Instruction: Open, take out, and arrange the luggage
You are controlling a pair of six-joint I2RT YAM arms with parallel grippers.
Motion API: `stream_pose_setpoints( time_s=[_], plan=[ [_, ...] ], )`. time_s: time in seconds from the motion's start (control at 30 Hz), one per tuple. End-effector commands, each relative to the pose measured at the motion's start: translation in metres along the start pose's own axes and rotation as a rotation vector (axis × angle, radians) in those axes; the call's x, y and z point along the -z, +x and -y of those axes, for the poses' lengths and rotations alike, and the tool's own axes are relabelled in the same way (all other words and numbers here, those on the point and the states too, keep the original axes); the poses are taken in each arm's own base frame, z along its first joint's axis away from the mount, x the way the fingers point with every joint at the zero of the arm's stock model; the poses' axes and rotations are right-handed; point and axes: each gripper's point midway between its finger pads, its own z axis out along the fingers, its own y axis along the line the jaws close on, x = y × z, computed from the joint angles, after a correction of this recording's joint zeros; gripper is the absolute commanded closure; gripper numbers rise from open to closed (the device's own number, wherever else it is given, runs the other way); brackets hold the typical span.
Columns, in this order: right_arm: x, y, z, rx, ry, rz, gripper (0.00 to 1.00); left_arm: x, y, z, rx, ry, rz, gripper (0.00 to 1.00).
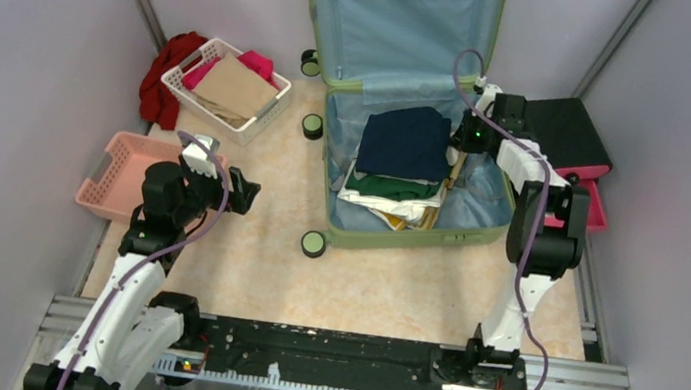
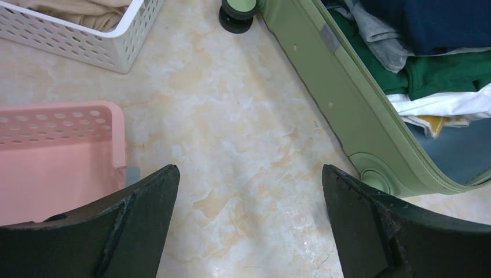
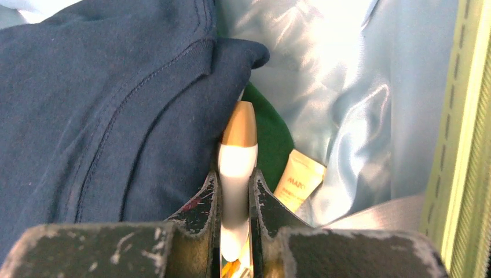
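Note:
The luggage lies open on the floor, its lid with light blue lining propped up at the back. Folded clothes fill the lower half, a navy garment on top. My right gripper reaches into the case at its right side. In the right wrist view that gripper is shut on a white tube with a gold cap, beside the navy garment. My left gripper hangs open over bare floor, left of the case. The left wrist view shows its jaws wide apart with nothing between them, the green shell at the right.
A white basket with folded clothes stands at the back left, a red cloth beside it. A pink basket sits just left of my left gripper. Black-and-pink cases stand right of the luggage. A cream tube lies on the lining.

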Motion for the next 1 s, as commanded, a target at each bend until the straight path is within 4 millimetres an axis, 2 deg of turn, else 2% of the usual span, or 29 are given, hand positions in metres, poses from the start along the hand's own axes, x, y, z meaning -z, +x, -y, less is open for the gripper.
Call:
stream_pose_setpoints(
  time_s=[0.0,0.1,0.13,0.27,0.5,0.67,0.83,0.97],
  plan=[
    [0.041,-0.046,-0.005,0.049,0.005,0.142,1.00,0.003,-0.018,0.005,-0.027,0.014,0.044,0.01],
    [0.052,-0.051,-0.009,0.058,-0.005,0.165,1.00,0.003,-0.019,0.005,-0.028,0.014,0.046,0.01],
    [0.060,-0.054,0.001,0.048,0.009,0.178,1.00,0.003,-0.019,0.005,-0.028,0.014,0.048,0.01],
    [0.085,-0.062,0.004,0.042,-0.004,0.218,1.00,0.004,-0.019,0.006,-0.029,0.017,0.048,0.01],
    [0.133,-0.059,0.006,0.008,-0.062,0.261,1.00,0.004,-0.021,0.006,-0.029,0.021,0.054,0.01],
    [0.178,-0.053,0.007,-0.037,-0.094,0.317,1.00,0.005,-0.022,0.007,-0.030,0.025,0.057,0.01],
    [0.232,-0.050,0.023,-0.104,-0.070,0.397,1.00,0.005,-0.022,0.008,-0.029,0.029,0.058,0.01],
    [0.265,-0.031,0.046,-0.168,0.014,0.425,1.00,0.005,-0.022,0.009,-0.028,0.031,0.060,0.01]
  ],
)
